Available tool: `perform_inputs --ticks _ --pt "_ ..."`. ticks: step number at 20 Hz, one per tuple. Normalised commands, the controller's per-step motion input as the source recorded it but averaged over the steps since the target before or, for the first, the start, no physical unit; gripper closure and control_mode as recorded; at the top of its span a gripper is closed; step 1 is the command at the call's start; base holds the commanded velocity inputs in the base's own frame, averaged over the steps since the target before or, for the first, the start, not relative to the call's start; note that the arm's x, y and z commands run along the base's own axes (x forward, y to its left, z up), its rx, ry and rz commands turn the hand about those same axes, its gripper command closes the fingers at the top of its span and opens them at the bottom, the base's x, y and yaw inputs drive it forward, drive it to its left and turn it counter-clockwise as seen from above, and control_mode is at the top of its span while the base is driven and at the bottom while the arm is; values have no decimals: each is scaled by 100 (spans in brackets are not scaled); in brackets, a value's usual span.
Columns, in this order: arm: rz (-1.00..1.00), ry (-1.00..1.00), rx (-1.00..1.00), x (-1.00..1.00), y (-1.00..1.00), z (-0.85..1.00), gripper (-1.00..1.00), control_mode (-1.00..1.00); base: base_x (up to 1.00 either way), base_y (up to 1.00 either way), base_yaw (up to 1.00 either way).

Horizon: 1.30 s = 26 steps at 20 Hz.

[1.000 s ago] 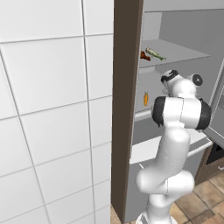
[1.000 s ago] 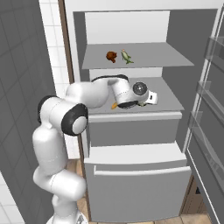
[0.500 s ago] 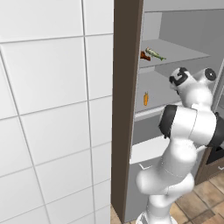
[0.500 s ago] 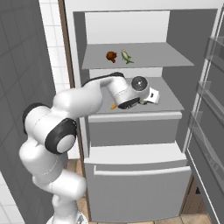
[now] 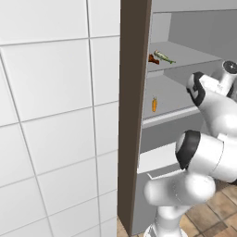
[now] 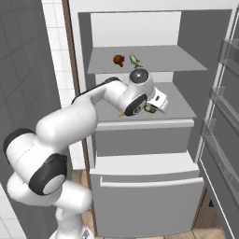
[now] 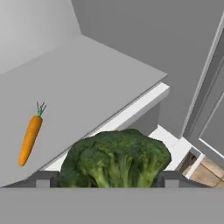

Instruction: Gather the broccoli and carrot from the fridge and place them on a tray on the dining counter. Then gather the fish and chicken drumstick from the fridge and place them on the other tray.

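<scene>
The jaws sit wide, one finger (image 7: 43, 178) on each side of the broccoli (image 7: 116, 158), clamped on it at the front edge of the fridge's middle shelf (image 7: 87, 87). The carrot (image 7: 29, 138) lies on that shelf to the left. The fish (image 6: 135, 60) and drumstick (image 6: 118, 59) rest on the upper shelf (image 6: 177, 58).

Broccoli (image 7: 114, 158) btwn fingers (image 7: 43, 179), carrot (image 7: 30, 138) on shelf (image 7: 87, 83).

You see a glossy white arm (image 6: 70, 126) of rounded segments with black joint bands and dark finger tips (image 7: 43, 179).
</scene>
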Motion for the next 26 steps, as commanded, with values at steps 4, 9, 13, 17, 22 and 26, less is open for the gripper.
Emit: perform_inputs --ticks 4,9,13,17,22,26 --pt "-12 4 8 -92 5 43 100 -100 0 0 0" --pt "-10 0 9 -100 6 28 100 -100 0 0 0" --pt "-8 2 8 -97 14 23 100 -100 0 0 0" --pt "-6 2 6 -86 29 18 100 -100 0 0 0" --pt "-3 1 1 -61 42 11 100 -100 0 0 0" --pt "-1 1 0 -14 23 -2 100 -100 0 0 0"
